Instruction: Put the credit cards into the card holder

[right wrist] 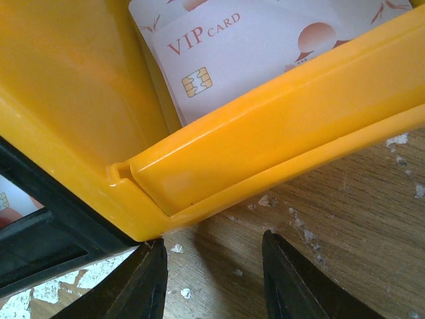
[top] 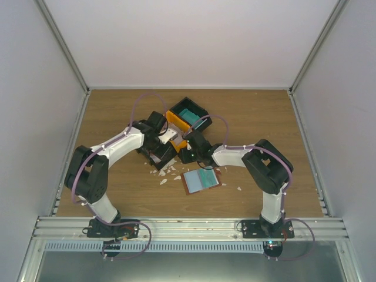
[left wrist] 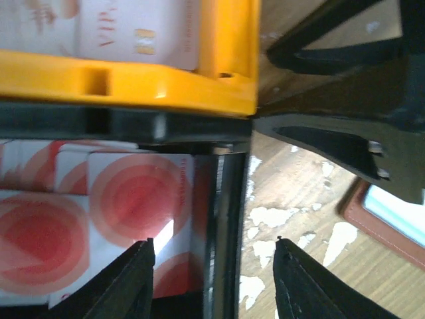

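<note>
Left end effector (left wrist: 212, 266) was spread apart and empty. It straddled the black bin (left wrist: 224, 193) wall, one finger over the red-marked cards (left wrist: 133, 199) inside, the other outside above the desk (left wrist: 312, 193) and white scraps (left wrist: 272, 216). Right end effector (right wrist: 212, 242) was also apart and empty, low over the desk just outside the orange bin (right wrist: 265, 153), which held a pale VIP card (right wrist: 226, 53). Card holder (top: 201, 180) lay open and flat on the desk near the right arm, apparently with a teal card (top: 206, 176) in it.

Step in hand was probably picking a card from a bin. To do it well, the left end effector should shift inward so both fingers cleared the wall. It should then take just one card by an edge, since the cards overlapped and lay flat. Sliding a card up against the wall would likely help. The right end effector needed to rise over the orange rim without clipping it. The arms were crowded together, so moving one at a time seemed safer.
</note>
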You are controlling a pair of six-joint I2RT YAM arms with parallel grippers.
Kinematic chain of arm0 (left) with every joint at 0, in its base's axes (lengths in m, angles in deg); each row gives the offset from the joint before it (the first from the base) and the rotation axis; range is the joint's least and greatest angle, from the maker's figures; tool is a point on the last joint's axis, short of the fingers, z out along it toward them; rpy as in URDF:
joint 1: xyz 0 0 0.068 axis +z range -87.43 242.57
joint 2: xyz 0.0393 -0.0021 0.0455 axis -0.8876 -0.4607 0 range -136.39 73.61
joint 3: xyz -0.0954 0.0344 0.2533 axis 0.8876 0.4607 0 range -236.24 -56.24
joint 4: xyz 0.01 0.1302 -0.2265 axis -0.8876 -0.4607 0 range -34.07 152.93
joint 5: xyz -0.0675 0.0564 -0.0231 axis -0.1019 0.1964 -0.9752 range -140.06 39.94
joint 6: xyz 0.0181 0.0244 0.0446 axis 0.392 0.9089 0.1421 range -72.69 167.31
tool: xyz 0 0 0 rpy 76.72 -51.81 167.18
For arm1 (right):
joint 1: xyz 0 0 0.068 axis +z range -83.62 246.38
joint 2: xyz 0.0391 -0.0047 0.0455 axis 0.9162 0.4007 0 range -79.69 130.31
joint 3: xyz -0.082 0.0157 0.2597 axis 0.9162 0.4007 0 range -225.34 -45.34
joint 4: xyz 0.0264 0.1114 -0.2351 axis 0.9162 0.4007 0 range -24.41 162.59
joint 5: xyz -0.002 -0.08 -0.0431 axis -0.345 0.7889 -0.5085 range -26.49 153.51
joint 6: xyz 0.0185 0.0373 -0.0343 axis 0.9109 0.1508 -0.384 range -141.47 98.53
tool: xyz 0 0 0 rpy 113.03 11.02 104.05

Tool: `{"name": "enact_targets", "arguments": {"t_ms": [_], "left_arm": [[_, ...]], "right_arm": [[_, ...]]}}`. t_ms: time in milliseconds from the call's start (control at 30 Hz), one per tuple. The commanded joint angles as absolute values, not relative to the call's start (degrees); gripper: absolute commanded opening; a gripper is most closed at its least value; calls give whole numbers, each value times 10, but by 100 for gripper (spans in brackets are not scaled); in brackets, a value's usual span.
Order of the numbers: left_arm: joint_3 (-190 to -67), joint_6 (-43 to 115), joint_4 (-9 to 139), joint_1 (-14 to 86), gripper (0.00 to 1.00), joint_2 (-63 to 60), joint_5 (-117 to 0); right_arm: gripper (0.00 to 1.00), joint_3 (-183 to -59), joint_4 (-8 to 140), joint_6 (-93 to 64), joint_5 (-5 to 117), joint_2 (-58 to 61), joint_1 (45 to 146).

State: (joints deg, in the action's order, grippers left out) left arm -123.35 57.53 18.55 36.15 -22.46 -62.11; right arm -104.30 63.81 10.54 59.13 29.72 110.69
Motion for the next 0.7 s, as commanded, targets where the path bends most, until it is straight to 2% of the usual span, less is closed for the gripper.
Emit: {"name": "enact_targets", "arguments": {"t_ms": [0,100,400,667], "left_arm": [[-1238,545,198,374,53,-210,-549],[-1241,535,201,390,50,-220,-533],[-1270,521,205,410,54,-309,-471],[-1289,543,221,413,69,-345,-447]], "right_arm": [[41,-1051,619,118,593,298,1108],[41,-1051,620,118,593,297,1108],[41,-1049,619,118,597,298,1109],[41,-1046,618,118,596,304,1108]]}}
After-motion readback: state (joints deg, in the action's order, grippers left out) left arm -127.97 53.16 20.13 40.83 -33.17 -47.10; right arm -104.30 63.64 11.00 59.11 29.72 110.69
